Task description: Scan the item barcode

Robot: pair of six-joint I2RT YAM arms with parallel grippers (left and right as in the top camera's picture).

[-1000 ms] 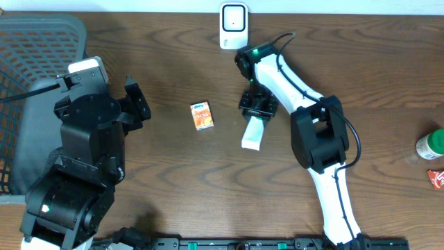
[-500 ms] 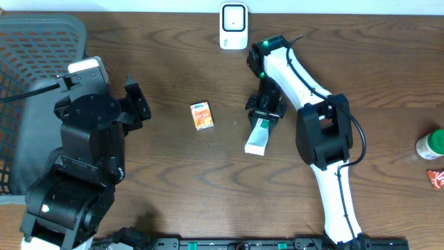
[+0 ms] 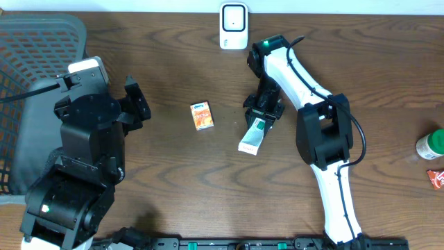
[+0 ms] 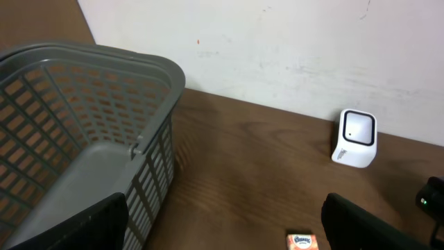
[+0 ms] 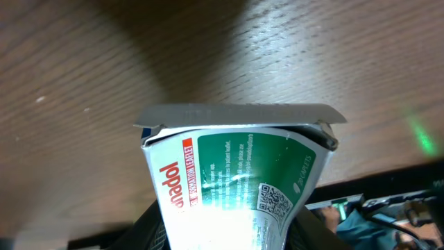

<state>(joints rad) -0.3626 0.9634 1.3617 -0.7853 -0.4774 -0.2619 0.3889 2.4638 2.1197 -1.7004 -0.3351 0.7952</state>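
Observation:
My right gripper (image 3: 263, 111) is shut on one end of a white and green carton (image 3: 251, 137), which hangs tilted over the middle of the table. In the right wrist view the carton (image 5: 236, 182) fills the space between the fingers (image 5: 149, 230), with red lettering and a QR code facing the camera. The white scanner (image 3: 234, 26) stands at the table's back edge, well behind the carton, and also shows as the scanner (image 4: 355, 137) in the left wrist view. My left gripper (image 4: 222, 236) is open and holds nothing, over at the left near the basket.
A grey mesh basket (image 3: 28, 76) fills the left side. A small orange pack (image 3: 202, 116) lies between the arms. A green-capped bottle (image 3: 431, 144) and a red packet (image 3: 436, 178) sit at the right edge.
My right arm has risen a little and shifted slightly toward the front with the carton, whose free end has swung a little to the left. The left arm has not moved.

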